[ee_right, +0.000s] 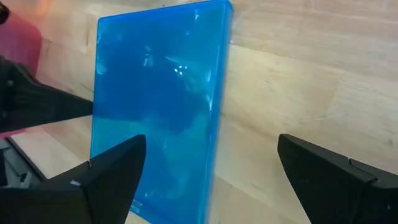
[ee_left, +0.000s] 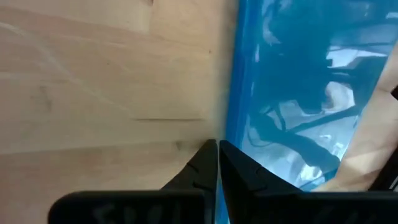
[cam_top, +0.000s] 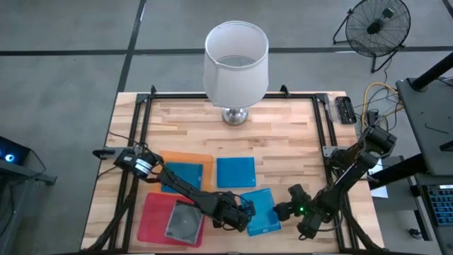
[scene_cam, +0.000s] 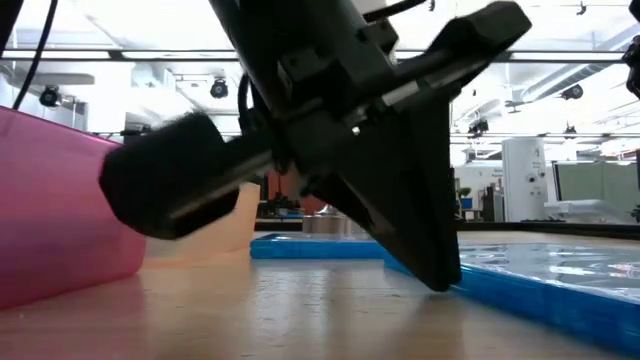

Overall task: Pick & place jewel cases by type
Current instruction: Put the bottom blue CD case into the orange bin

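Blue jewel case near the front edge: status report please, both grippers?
Left gripper shut, fingers at the blue jewel case edge. Right gripper open beside it, holding nothing. Nothing in the way.

Pale butcher-block wood for the table (cam_top: pixel 290 134), planks smooth with a low satin sheen. Glossy translucent blue plastic on the nearest jewel case (ee_right: pixel 158 106), mirror-like with reflections of cables and lights. Matt black plastic on the right gripper (ee_right: pixel 211 180) and on the left gripper (ee_left: pixel 217 165). Pink sheet (cam_top: pixel 152 219), smooth, perhaps plastic. White lampshade (cam_top: pixel 236 60), seemingly cloth, on a shiny metal base (cam_top: pixel 235 115).
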Controlling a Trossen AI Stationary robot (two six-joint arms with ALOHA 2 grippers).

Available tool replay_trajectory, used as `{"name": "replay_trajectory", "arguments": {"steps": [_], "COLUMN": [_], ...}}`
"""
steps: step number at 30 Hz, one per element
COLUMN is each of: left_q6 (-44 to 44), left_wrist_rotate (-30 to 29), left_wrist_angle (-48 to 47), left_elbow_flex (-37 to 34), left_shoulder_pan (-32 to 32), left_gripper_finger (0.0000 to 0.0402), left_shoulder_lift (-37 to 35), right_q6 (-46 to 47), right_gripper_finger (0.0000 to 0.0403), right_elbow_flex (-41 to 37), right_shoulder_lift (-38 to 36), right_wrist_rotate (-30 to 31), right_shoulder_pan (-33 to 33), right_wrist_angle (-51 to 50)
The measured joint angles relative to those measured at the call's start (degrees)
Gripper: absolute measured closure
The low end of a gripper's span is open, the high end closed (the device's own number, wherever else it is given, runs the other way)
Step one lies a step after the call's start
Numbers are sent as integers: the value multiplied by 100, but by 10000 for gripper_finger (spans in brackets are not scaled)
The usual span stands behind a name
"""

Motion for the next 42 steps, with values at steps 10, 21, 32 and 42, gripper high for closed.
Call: {"name": "replay_trajectory", "arguments": {"steps": [10,21,32,42], "left_q6": [21,83,231,363], "left_wrist_rotate": [10,11,-7,-5], "left_wrist_angle": [3,39,88,133], "left_elbow_flex": [36,32,36,49], "left_shoulder_pan": [-13,9,20,35], "left_gripper_finger": [401,401,401,401], "left_shoulder_lift": [82,85,93,100], "right_q6": [-71,-392,-578,-1628], "right_gripper_finger": [44,44,44,44], "right_elbow_flex": [-82,-529,-405,-84], "right_shoulder_lift": [59,282,518,395], "right_wrist_rotate": [-22,86,183,319], "right_shoulder_pan": [-2,-198,-205,-420], "right_wrist_angle": [175,2002,2383,2579]}}
